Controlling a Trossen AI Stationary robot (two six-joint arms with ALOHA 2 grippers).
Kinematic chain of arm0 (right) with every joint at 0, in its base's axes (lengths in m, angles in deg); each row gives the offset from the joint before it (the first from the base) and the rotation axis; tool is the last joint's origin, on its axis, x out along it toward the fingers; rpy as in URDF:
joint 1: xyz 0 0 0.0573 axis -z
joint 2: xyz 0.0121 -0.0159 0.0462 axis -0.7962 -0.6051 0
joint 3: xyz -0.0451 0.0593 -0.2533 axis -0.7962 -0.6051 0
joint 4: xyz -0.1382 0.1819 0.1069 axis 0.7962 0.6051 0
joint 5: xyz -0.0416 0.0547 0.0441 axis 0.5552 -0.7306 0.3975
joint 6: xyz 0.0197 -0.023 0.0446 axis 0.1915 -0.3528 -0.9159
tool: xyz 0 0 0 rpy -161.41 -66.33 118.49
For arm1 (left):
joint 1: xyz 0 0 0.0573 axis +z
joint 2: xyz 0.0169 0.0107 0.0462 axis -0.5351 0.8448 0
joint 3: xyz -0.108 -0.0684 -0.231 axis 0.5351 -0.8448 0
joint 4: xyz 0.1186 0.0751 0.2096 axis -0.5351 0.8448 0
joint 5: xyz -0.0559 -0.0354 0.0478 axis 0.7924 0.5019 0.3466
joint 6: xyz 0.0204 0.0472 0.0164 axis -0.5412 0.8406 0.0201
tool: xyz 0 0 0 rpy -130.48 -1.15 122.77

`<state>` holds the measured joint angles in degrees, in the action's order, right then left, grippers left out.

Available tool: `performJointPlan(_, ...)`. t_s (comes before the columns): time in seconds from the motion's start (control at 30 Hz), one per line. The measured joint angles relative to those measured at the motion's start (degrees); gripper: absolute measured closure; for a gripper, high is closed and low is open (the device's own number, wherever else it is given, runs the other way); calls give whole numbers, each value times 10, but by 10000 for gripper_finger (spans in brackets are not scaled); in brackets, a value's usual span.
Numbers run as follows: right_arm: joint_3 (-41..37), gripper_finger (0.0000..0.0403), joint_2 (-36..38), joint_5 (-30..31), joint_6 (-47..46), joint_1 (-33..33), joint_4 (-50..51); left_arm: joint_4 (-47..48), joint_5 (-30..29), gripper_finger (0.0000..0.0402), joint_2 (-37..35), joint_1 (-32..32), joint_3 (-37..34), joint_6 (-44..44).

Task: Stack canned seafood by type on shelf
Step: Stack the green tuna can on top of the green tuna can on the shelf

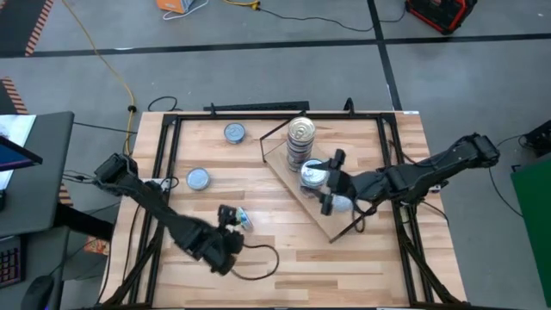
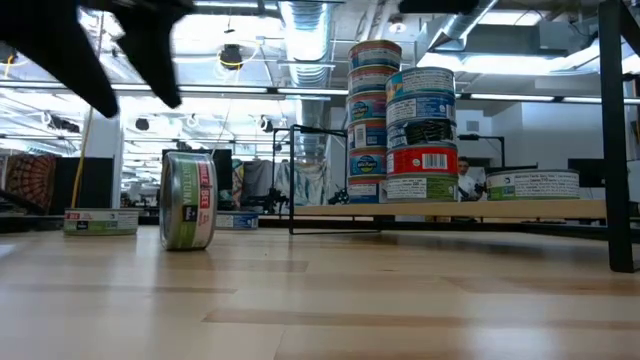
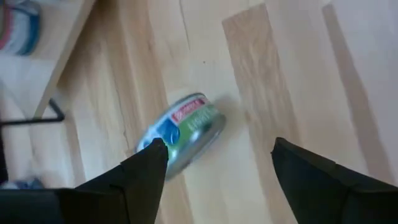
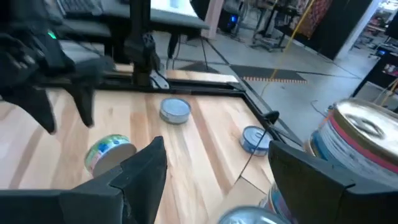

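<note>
Tin (image 2: 188,213): on edge on the table, near side, left of shelf (image 1: 284,172).
Left tool (image 1: 234,220): mine, fingers spread, over that tin, not gripping.
Right tool (image 1: 330,182): spread over shelf, beside stacks (image 1: 300,138).

The left gripper (image 1: 234,220) sits beside a blue-labelled tin (image 1: 244,220) on the table (image 1: 258,267). The right gripper (image 1: 329,183) reaches over the shelf (image 1: 287,176), near a tall tin stack (image 1: 300,140).
</note>
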<state>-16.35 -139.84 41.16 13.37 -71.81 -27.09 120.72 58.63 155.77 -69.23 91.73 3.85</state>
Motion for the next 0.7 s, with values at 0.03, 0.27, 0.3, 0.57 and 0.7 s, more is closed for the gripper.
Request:
performJointPlan(0.03, -17, 97, 17, 0, 0, 1, -12, -1, 14, 122, 2, 14, 3, 26)
performJointPlan(0.27, -100, 107, 115, 0, -18, -2, -66, 5, 81, 121, 47, 100, 48, 213)
performJointPlan(0.3, -107, 108, 124, 0, -24, -2, -69, 9, 94, 121, 54, 111, 56, 233)
performJointPlan(0.57, -123, 108, 145, -1, -27, -18, -83, 67, 214, 122, 76, 193, 83, 343)
performJointPlan(0.7, -123, 108, 144, -2, -27, -21, -85, 83, 225, 122, 76, 223, 74, 386)
